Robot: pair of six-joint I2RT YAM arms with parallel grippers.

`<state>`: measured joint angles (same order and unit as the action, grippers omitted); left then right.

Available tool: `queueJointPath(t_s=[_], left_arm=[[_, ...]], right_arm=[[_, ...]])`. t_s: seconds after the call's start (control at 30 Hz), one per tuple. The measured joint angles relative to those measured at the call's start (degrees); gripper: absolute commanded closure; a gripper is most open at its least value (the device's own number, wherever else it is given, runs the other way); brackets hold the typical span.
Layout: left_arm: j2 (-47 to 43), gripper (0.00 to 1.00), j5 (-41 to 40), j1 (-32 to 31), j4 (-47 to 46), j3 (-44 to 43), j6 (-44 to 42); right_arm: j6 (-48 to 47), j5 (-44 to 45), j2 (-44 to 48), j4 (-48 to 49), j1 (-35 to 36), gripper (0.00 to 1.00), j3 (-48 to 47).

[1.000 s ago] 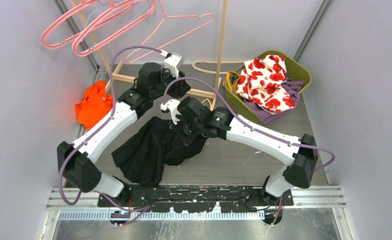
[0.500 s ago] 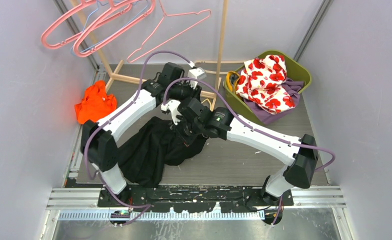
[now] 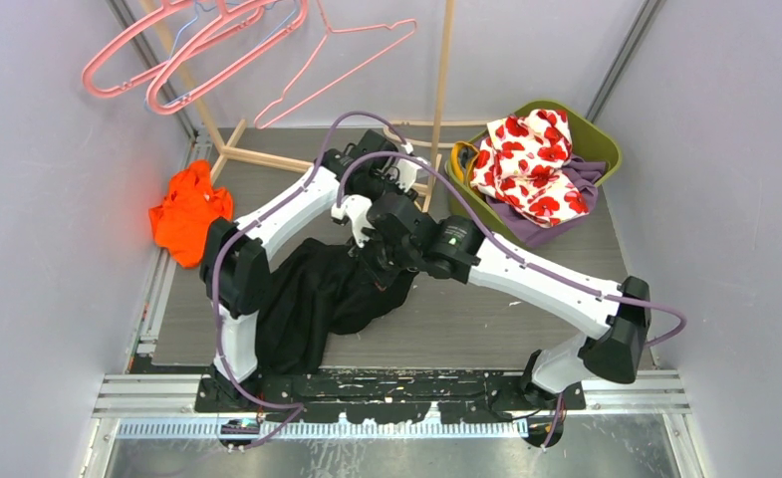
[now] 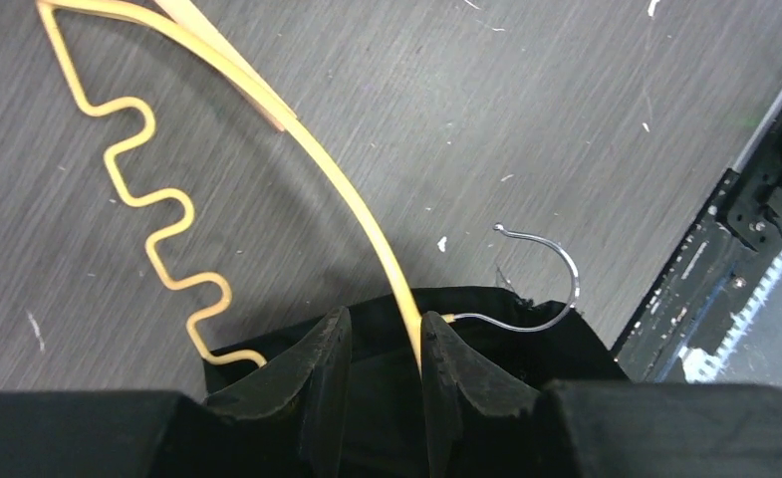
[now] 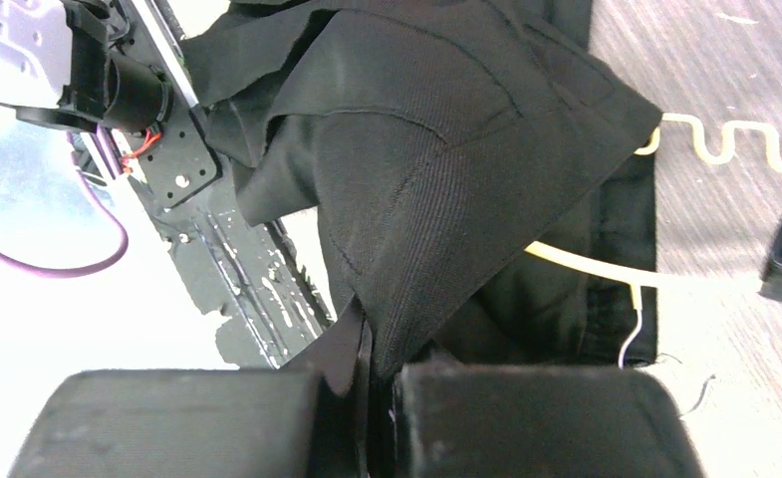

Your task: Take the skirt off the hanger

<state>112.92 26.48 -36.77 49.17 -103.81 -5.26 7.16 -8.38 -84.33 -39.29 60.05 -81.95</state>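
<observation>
The black skirt (image 3: 302,299) lies crumpled on the grey floor. The yellow hanger (image 4: 352,194), with a wavy bar and a metal hook (image 4: 551,299), sticks out of the skirt's top edge (image 4: 466,304). My left gripper (image 4: 382,363) is open just above the skirt, and the hanger's arm runs along the inside of its right finger (image 4: 456,373). It is largely hidden behind the right arm in the top view. My right gripper (image 5: 377,373) is shut on a raised fold of the skirt (image 5: 436,169); the hanger (image 5: 591,271) also shows under that fold.
A wooden rack (image 3: 436,90) stands at the back with pink hangers (image 3: 197,40) on it. A green basket (image 3: 606,149) holds floral cloth (image 3: 526,159) at the right. An orange garment (image 3: 187,209) lies at the left wall. The metal base rail (image 3: 387,388) runs along the front.
My left arm has swung right and toward the front, bringing its gripper down by the hanger at the skirt's top. The right gripper shifted slightly right, still holding the skirt.
</observation>
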Motion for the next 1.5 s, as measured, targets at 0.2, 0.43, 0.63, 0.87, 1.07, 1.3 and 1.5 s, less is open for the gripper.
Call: queueJointPath(t_s=[0.2,0.43,0.63,0.87,1.07,1.3,1.5], left_arm=[[-0.46,0.68,-4.02,0.81,-0.04,0.11,-0.26],[-3.52,0.68,-7.10,4.94,0.00,0.13,-1.29],[-8.68,0.68,-7.52,5.51,-0.42,2.16,-1.31],[-11.74,0.68,-7.54,5.25,-1.33,6.82,-1.46],[-11.93,0.68,-7.67,5.25,-2.08,8.48,-1.90],[-14.25,0.69,-8.13,5.25,-2.56,8.90,-2.82],[-23.30,0.70,-11.67,5.25,-3.48,14.73,-2.91]], right_arm=[[-3.06,3.43,3.26,-5.07,0.00,0.99,-2.80],[-9.42,8.96,2.91,-15.34,0.11,0.99,-24.30],[-14.56,14.10,1.14,-18.82,0.22,0.99,-39.01],[-18.53,20.50,-0.96,-18.97,0.22,0.99,-41.59],[-20.59,27.02,1.22,-8.50,0.22,0.99,-36.68],[-26.86,31.71,2.86,5.18,0.22,0.99,-38.16],[-30.16,34.16,3.26,15.72,0.22,0.99,-37.57]])
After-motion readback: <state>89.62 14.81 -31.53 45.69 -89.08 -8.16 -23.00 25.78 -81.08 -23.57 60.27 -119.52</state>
